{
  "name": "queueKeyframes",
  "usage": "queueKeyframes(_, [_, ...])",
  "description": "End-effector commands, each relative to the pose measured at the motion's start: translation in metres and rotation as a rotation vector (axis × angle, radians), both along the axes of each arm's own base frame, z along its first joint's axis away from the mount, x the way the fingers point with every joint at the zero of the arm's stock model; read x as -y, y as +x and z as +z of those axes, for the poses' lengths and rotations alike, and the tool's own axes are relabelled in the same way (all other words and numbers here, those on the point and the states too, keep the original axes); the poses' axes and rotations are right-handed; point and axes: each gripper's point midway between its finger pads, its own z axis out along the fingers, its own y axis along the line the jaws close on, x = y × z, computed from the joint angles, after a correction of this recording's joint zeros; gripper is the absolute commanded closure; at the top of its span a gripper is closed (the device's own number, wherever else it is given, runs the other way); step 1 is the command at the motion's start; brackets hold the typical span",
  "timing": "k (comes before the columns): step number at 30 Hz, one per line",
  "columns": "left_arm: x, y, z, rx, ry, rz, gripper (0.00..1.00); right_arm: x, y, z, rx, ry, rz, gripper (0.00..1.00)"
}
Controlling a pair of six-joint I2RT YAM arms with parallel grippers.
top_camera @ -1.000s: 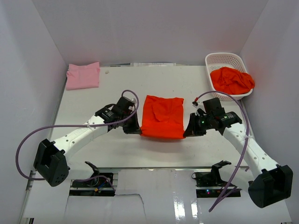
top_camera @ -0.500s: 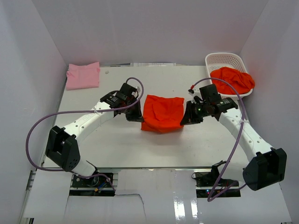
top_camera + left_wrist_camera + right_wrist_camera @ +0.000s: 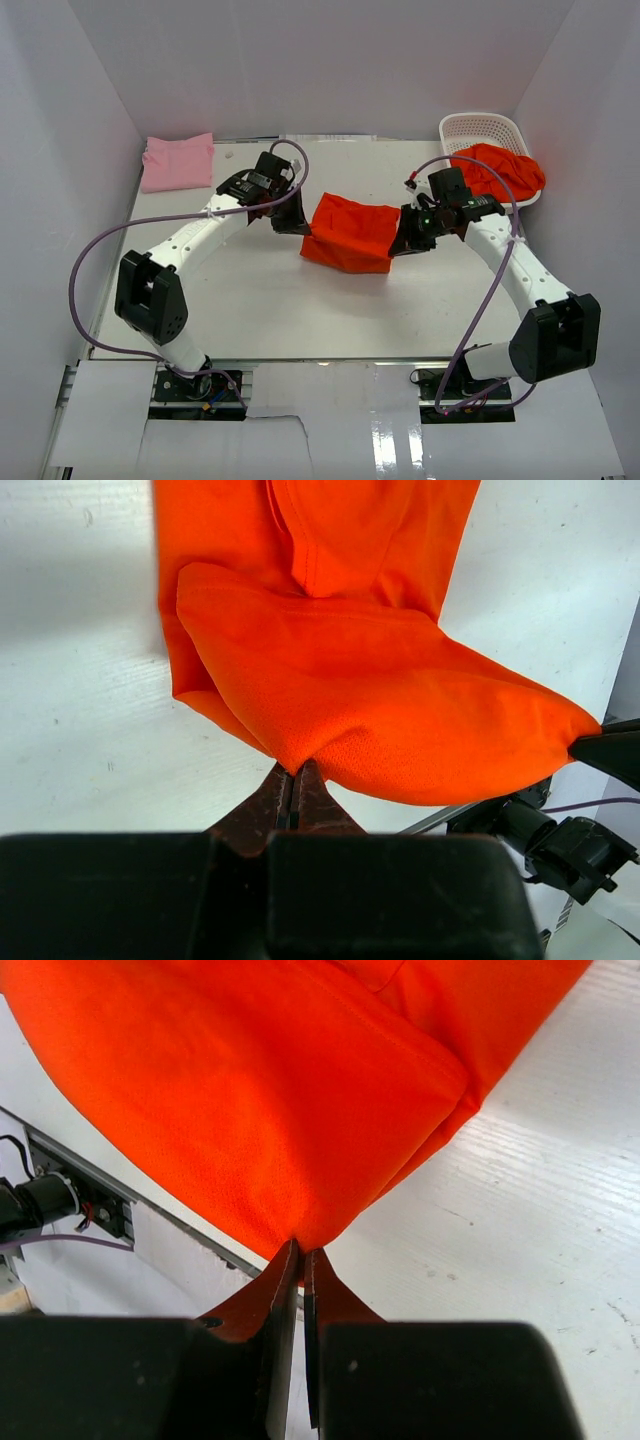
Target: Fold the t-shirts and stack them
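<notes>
An orange-red t-shirt [image 3: 350, 232] lies mid-table, its near edge lifted and doubled back over the rest. My left gripper [image 3: 303, 226] is shut on the shirt's left corner [image 3: 290, 760]. My right gripper [image 3: 399, 240] is shut on its right corner [image 3: 303, 1240]. Both wrist views show the cloth pinched between closed jaws, the lifted fold [image 3: 380, 710] hanging above the flat part [image 3: 340, 530]. A folded light pink t-shirt [image 3: 178, 161] rests at the back left. More orange-red t-shirts [image 3: 497, 170] are bunched in the basket.
The white lattice basket [image 3: 470, 128] stands at the back right against the wall. White enclosure walls close in left, right and behind. The table's near edge [image 3: 320, 362] has a metal rail and cable fittings below it.
Both grippers have carried the shirt's near edge away from me, toward the back of the table. The visible orange patch has grown shorter as the cloth folds over itself.
</notes>
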Motion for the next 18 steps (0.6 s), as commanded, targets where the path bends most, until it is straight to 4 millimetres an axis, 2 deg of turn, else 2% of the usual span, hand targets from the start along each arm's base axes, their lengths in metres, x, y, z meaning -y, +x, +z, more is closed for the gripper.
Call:
queueKeyframes(1, [0.001,0.013,0.021,0.053,-0.031,-0.019,1.0,0.005,0.017,0.012,0.054,0.006,0.0,0.92])
queueKeyframes(7, [0.003,0.03,0.023,0.063,-0.034,-0.019,1.0,0.017,0.033,0.009,0.058,0.01,-0.029,0.92])
queueKeyframes(8, [0.006,0.035,0.031,0.081,-0.043,-0.022,1.0,0.019,0.038,0.009,0.061,0.013,-0.034,0.92])
queueKeyframes(9, [0.007,0.039,0.028,0.074,-0.038,-0.022,1.0,0.02,0.04,0.01,0.065,0.011,-0.036,0.92])
queueKeyframes(15, [0.017,0.061,0.041,0.115,-0.043,-0.032,1.0,0.026,0.06,0.014,0.081,0.006,-0.058,0.92])
queueKeyframes(17, [0.019,0.066,0.037,0.108,-0.041,-0.035,1.0,0.028,0.066,0.011,0.074,0.002,-0.062,0.92])
queueKeyframes(18, [0.02,0.07,0.042,0.121,-0.047,-0.034,1.0,0.028,0.07,0.013,0.086,0.003,-0.063,0.92])
